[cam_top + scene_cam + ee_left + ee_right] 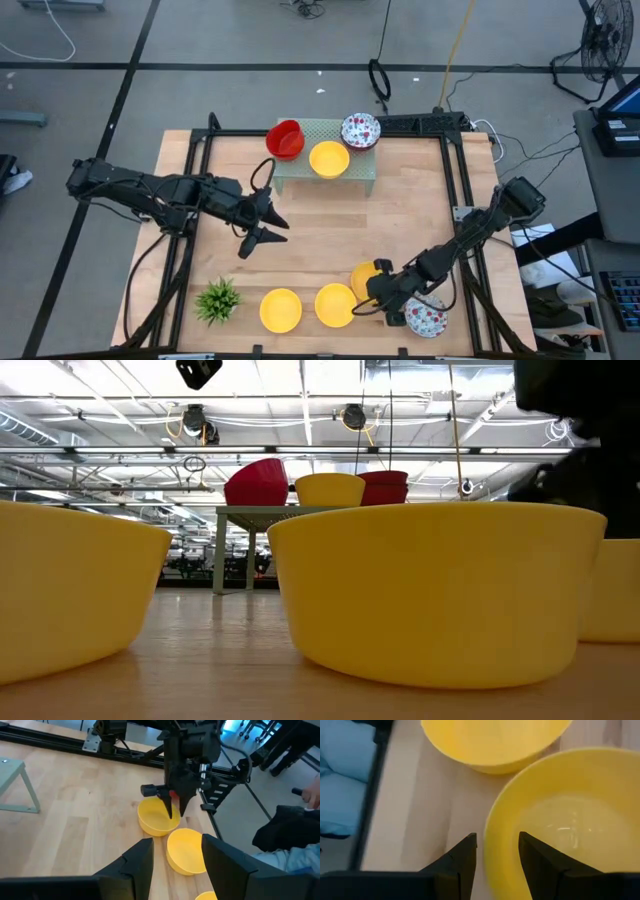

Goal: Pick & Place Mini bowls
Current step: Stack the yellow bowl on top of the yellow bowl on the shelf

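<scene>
Front edge of desk [300, 250] first: spiky green plant [218, 298], then first yellow mini bowl [281, 309], second yellow mini bowl [335, 304], and, at the right corner, speckled white mini bowl [427, 320].

Just behind and close beside the second one: third yellow mini bowl [362, 276], with right hand [378, 290] lowered onto it. Set astride the rim with a gap left, one finger outside the wall and one inside, nothing pinched yet. Reads as the grasp step of a pick, with the lift and the carry to come.

Handling, as a guess: light, stiff, smooth-walled and so a little slippery. Best taken at the thin rim, wall squeezed between the pads, the round body looking too wide for a grip across it. With a one-sided hold, some risk of tilting or swinging, and of nudging the neighbouring bowl on the way up.

Mid-desk: left hand [262, 226], hovering above the wood, part open, holding nothing.

Farthest back: pale green stand [362, 172] carrying red mini bowl [285, 139], fourth yellow mini bowl [329, 158] and second speckled mini bowl [361, 130].
</scene>
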Robot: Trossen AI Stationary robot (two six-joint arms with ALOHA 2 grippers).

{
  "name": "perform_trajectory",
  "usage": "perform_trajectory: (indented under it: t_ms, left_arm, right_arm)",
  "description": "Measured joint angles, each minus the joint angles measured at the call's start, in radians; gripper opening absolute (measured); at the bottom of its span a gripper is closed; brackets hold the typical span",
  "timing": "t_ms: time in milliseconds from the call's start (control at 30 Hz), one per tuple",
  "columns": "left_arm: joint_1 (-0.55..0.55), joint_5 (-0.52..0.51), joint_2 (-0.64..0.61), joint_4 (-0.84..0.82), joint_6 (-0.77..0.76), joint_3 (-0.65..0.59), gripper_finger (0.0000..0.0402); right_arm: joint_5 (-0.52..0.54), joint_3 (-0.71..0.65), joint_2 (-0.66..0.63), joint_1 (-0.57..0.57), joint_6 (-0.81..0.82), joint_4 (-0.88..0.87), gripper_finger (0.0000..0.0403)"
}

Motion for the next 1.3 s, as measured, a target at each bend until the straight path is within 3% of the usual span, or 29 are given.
perform_trajectory:
  t_ms: [300, 400, 533, 700, 867, 1033, 1133, 1300]
  left_arm:
    - [0.000, 0.000, 0.000, 0.000, 0.001, 0.000, 0.0168]
    - [0.000, 0.000, 0.000, 0.000, 0.001, 0.000, 0.0168]
    - [0.000, 0.000, 0.000, 0.000, 0.000, 0.000, 0.0168]
    - [0.000, -0.003, 0.000, -0.001, 0.024, 0.000, 0.0168]
    - [0.000, -0.051, 0.000, -0.001, 0.071, 0.000, 0.0168]
    - [0.001, -0.126, 0.000, 0.000, 0.097, 0.000, 0.0168]
    - [0.001, -0.166, 0.000, -0.001, 0.098, 0.000, 0.0168]
    - [0.002, -0.190, 0.000, -0.001, 0.098, 0.000, 0.0168]
  right_arm:
    - [0.024, 0.000, 0.041, -0.008, -0.084, -0.022, 0.0127]
    - [-0.007, 0.000, 0.028, -0.008, -0.103, -0.027, 0.0095]
    - [-0.016, 0.000, 0.012, -0.011, -0.123, -0.033, 0.0024]
    - [0.208, -0.001, -0.063, -0.035, -0.145, -0.042, 0.0010]
    - [0.475, 0.000, -0.203, -0.081, -0.277, -0.023, 0.0004]
    - [0.658, 0.000, -0.315, -0.175, -0.449, 0.132, 0.0002]
    - [0.637, 0.001, -0.346, -0.254, -0.533, 0.243, 0.0001]
    - [0.516, 0.001, -0.349, -0.407, -0.615, 0.366, 0.0001]
